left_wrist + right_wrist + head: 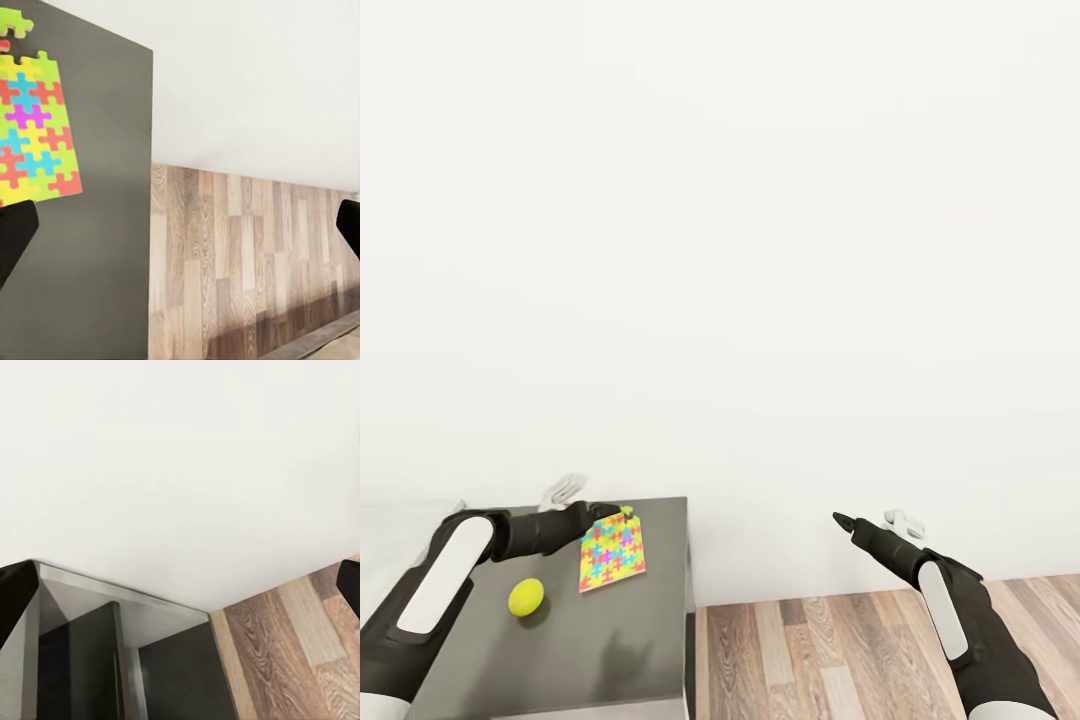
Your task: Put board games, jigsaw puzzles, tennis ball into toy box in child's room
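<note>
While the left gripper (pixel 605 512) hovers at the jigsaw puzzle (pixel 613 552) with jaws apart, that flat board lies on the matte dark-grey cabinet top (pixel 610 640), lower left. Nearby sits the round tennis ball (pixel 526 596). Lower right, the right gripper (pixel 847 522) is spread over wood-plank floor (pixel 840 650).

counter (pixel 620 650): dark grey top, by the white wall | on it: bright jigsaw puzzle (pixel 613 552) lying flat, small yellow-green tennis ball (pixel 526 597) near it | wood floor (pixel 840 650) beside
</note>
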Available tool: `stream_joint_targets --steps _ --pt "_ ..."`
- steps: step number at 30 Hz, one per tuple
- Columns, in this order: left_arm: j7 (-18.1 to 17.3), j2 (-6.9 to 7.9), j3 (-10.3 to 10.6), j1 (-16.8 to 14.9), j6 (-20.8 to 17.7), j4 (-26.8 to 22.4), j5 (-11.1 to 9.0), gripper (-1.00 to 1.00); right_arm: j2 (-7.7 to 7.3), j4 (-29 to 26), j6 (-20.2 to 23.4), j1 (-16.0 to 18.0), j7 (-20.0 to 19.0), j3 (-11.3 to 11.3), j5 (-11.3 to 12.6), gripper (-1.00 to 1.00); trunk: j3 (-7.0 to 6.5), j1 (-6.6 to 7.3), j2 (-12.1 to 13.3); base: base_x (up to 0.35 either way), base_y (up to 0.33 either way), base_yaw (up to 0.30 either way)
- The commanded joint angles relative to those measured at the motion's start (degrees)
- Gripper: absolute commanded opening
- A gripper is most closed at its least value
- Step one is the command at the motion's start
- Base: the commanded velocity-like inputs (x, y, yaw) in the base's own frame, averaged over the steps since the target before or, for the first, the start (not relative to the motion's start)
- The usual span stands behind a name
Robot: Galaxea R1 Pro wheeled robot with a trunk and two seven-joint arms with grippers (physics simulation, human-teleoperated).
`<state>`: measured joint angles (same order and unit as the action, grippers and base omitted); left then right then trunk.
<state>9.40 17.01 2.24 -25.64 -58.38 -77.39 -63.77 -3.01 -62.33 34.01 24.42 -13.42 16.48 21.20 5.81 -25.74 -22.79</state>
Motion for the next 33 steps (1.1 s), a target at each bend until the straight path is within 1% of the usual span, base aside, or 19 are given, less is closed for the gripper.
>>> stream_joint_targets --steps 1,2,7,11,12,15,18,19,20,21,23,27,30,33 --pt "0.6 0.04 0.0 0.0 -0.1 0.0 -0.5 1.00 0.02 -0.1 0.4 0.1 -0.2 0.1 0.1 1.00 0.13 -0.04 -0.1 0.029 0.027 0.000" --pt "0.6 0.04 0.0 0.0 -0.1 0.0 -0.5 1.00 0.02 -0.1 0.4 0.1 -0.2 0.1 0.1 1.00 0.13 -0.04 -0.1 0.029 0.027 0.000" --pt "0.6 0.05 -0.3 0.0 0.2 0.0 0.9 1.00 0.02 -0.1 0.4 0.1 -0.2 0.1 0.1 1.00 0.13 -0.04 -0.1 0.016 0.014 0.000" --pt "0.7 0.03 -0.3 -0.1 0.6 0.0 2.9 1.00 0.03 -0.1 0.4 0.1 -0.2 0.1 0.1 1.00 0.13 -0.04 -0.1 0.006 0.005 0.000" --pt "0.7 -0.03 -0.4 -0.1 0.7 0.1 4.3 1.00 0.03 -0.1 0.4 0.1 -0.2 0.1 0.1 1.00 0.13 -0.04 -0.1 0.003 0.002 0.000" --pt "0.7 -0.19 -0.4 -0.1 0.9 0.1 6.8 1.00 0.03 -0.1 0.4 0.0 -0.2 0.1 0.1 1.00 0.13 -0.04 -0.1 0.002 0.001 0.000" --pt "0.8 -0.41 -0.4 -0.1 0.9 0.2 9.9 1.00 0.03 -0.1 0.4 0.1 -0.2 0.0 0.1 1.00 0.13 -0.04 -0.1 0.000 0.000 0.000" --pt "0.8 -0.51 -0.4 -0.1 1.0 0.2 12.0 1.00 0.03 -0.1 0.4 0.1 -0.2 0.0 0.1 1.00 0.13 -0.04 -0.1 0.000 0.000 0.000" --pt "0.8 -0.56 -0.4 -0.1 1.0 0.2 13.1 1.00 0.06 -0.1 0.4 0.1 -0.2 0.0 0.1 1.00 0.13 -0.04 -0.1 0.000 0.000 0.000" --pt "0.8 -0.68 -0.4 -0.1 1.0 0.2 15.0 1.00 0.05 -0.1 0.4 0.0 -0.2 0.0 0.1 1.00 0.13 -0.04 -0.1 0.000 0.000 0.000" --pt "0.9 -0.80 -0.4 -0.1 1.0 0.2 16.5 1.00 0.07 -0.1 0.4 0.1 -0.2 0.0 0.1 1.00 0.13 -0.04 -0.1 0.000 0.000 0.000" --pt "0.9 -0.99 -0.5 -0.1 1.1 0.2 18.2 1.00 0.10 -0.1 0.4 0.0 -0.2 0.0 0.1 1.00 0.13 -0.04 -0.1 0.000 0.000 0.000" --pt "0.9 -1.09 -0.5 -0.1 1.3 0.2 18.8 1.00 0.12 -0.1 0.4 0.1 -0.2 -0.1 0.1 1.00 0.13 -0.04 -0.1 0.000 0.000 0.000" --pt "1.1 -1.13 -0.4 -0.1 2.5 0.5 19.1 1.00 0.12 -0.1 0.4 0.1 -0.2 -0.3 0.1 1.00 0.14 -0.04 -0.1 0.000 0.000 0.000"
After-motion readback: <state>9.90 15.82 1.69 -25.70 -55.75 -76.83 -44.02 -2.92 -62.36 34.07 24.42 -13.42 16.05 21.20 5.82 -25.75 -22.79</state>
